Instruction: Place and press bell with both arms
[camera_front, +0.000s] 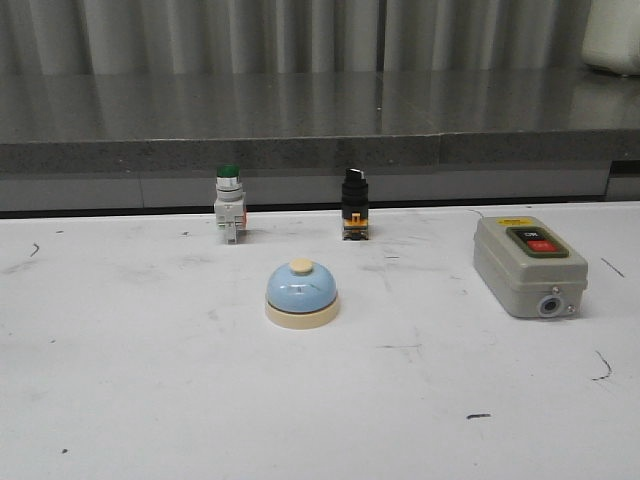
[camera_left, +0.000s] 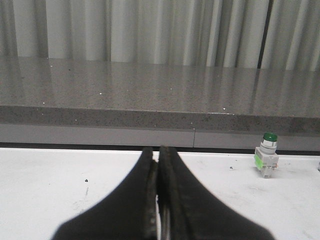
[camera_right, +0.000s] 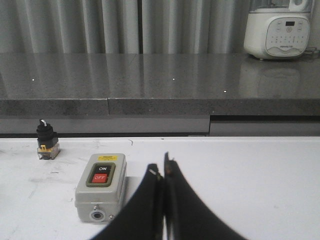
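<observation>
Two grippers are hovering low over a scuffed white table (camera_front: 120, 380), each seen only through its own wrist camera: the left gripper (camera_left: 158, 165) and the right gripper (camera_right: 164, 172) are both showing fingers pressed together, holding nothing. The front camera alone is showing the bell (camera_front: 301, 293), sitting upright near the table's middle, in front of a green-capped push button (camera_front: 229, 203) and a black selector switch (camera_front: 354, 203), with a grey switch box (camera_front: 529, 265) well off to its right. A white appliance (camera_right: 279, 29) is standing on the grey stone counter (camera_front: 300, 120) before pleated curtains (camera_left: 150, 30)
</observation>
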